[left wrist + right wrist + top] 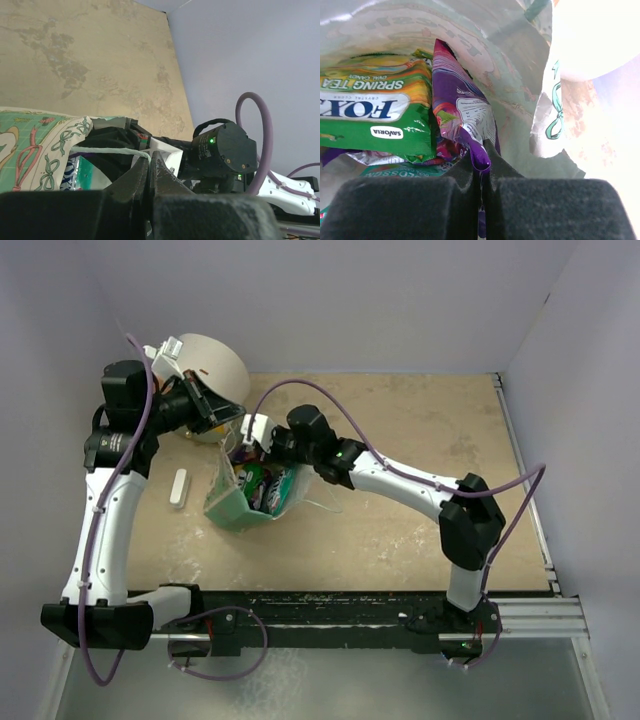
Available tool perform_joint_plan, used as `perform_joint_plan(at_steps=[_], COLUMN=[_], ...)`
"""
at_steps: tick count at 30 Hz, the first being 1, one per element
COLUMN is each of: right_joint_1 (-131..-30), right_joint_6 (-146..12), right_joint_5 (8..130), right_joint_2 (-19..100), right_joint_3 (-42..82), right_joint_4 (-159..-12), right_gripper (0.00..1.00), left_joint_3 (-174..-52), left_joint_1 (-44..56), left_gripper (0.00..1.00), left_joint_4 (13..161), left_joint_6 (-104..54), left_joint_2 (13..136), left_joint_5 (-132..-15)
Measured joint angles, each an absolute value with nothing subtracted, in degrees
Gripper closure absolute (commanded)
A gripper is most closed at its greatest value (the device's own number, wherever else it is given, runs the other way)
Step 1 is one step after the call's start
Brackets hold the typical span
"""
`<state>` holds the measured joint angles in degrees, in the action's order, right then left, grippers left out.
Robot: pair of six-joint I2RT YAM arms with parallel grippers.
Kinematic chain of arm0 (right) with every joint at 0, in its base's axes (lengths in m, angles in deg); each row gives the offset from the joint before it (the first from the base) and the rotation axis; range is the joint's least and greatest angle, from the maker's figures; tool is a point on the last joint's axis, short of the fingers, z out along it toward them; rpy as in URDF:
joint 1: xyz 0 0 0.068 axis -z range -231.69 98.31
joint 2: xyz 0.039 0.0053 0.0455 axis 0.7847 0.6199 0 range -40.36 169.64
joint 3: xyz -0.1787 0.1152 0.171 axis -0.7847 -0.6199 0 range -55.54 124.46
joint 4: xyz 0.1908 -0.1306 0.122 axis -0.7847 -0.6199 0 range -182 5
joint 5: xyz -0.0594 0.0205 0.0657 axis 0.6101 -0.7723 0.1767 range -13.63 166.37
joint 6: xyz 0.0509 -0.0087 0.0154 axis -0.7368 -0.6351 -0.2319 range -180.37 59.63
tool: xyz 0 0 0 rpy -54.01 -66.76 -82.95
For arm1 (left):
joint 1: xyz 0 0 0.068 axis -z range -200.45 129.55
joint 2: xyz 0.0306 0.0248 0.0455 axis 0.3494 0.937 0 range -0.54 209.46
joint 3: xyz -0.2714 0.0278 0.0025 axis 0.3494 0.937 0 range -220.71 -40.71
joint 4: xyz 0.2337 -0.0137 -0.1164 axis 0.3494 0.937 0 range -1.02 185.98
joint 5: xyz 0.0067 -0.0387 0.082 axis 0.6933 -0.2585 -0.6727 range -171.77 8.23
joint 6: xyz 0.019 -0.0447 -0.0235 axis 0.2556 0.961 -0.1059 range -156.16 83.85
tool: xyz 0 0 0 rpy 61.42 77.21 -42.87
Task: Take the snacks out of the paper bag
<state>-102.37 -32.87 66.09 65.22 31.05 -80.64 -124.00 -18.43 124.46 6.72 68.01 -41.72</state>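
Note:
The green paper bag (232,506) stands upright on the table, its mouth open upward. My left gripper (149,161) is shut on the bag's thin string handle (107,149); the bag's cream printed panel (35,145) shows to its left. My right gripper (481,162) is inside the bag, shut on the corner of the purple packet (460,107). The green-yellow FOX'S packet (375,110) lies left of it, over a green-white packet (405,170). Packets also show in the bag's mouth from above (265,485). The pink packet is hidden.
A big cream cylinder with an orange face (212,375) stands just behind the bag, by my left gripper (215,412). A white stick-shaped piece (179,487) lies left of the bag. Grey walls enclose the table on three sides.

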Motion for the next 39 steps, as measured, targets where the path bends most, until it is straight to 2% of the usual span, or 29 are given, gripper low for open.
perform_joint_plan(at_steps=[7, 18, 23, 28, 32, 39], right_joint_1=[-102.37, -102.26, -102.39, -101.75, -95.37, -77.01], right_joint_6=[-38.59, -42.92, -46.46, -50.09, -58.59, -78.87], right_joint_5=[65.76, 67.25, 74.81, 88.03, 96.14, 100.49], right_joint_2=[61.81, 47.71, 41.35, 34.79, 33.39, 41.89], right_joint_3=[32.27, 33.41, 33.56, 33.01, 34.00, 33.01], right_joint_4=[-85.25, -93.60, -96.38, -95.31, -94.65, -92.03], right_gripper=[1.00, 1.00, 1.00, 1.00, 1.00, 1.00], left_joint_3=[-125.26, -127.62, -127.65, -128.28, -129.02, -130.18], left_joint_1=[-18.43, -18.41, -18.41, -18.41, -18.41, -18.41], left_gripper=[1.00, 1.00, 1.00, 1.00, 1.00, 1.00], left_joint_4=[127.57, 130.71, 131.63, 133.16, 134.23, 134.71], left_joint_6=[5.25, 4.42, 4.03, 3.20, 2.96, 2.15], left_joint_2=[67.16, 67.14, 67.14, 67.20, 67.60, 68.73], left_joint_5=[-45.15, -48.41, -49.54, -51.01, -51.86, -52.06])
